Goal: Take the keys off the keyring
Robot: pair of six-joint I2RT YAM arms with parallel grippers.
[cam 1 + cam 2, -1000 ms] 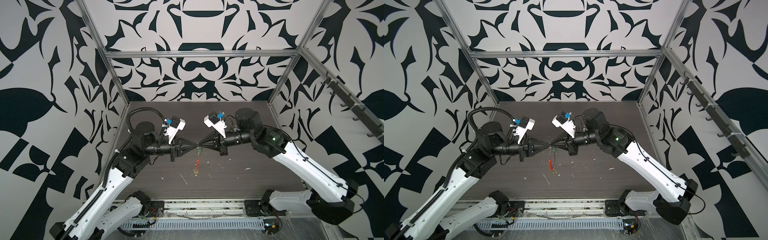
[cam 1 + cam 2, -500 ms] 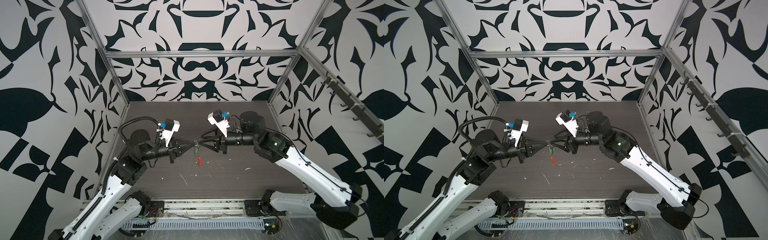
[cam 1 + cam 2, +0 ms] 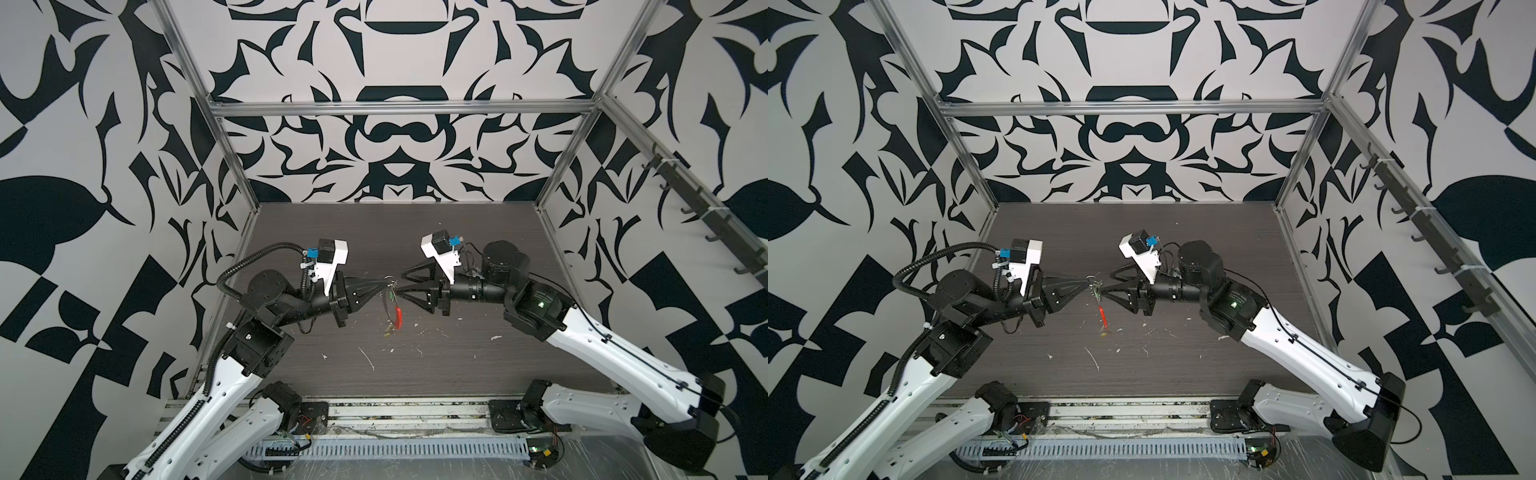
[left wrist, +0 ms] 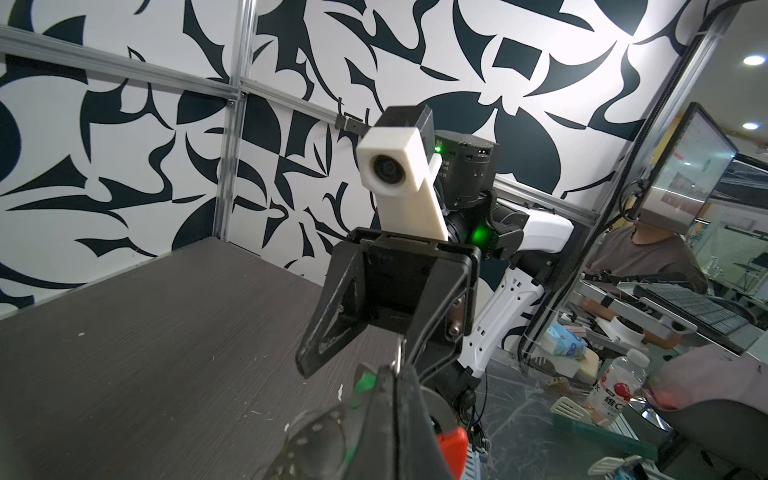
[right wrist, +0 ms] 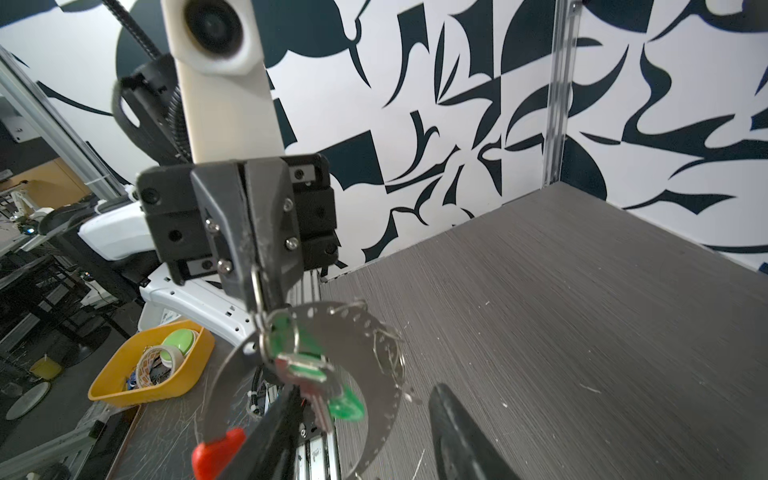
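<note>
My left pincer (image 3: 385, 286) is clamped on a silver split ring (image 5: 254, 291); the keyring (image 3: 398, 318) and green key (image 5: 346, 405) hang just below it. My right pincer (image 3: 401, 283) stands apart just beside them, apparently lining up a grasp. Next it must pinch the green key squarely.

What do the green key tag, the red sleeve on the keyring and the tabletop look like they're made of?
Green key tag: probably plastic, with a bright even colour, a glossy face and a slightly translucent edge.
Red sleeve: likely plastic or rubber, smooth, with a uniform colour and a soft sheen.
Tabletop: seemingly dark grey wood-grain laminate, with fine straight lines and a matt finish, scuffed with pale flecks.
</note>
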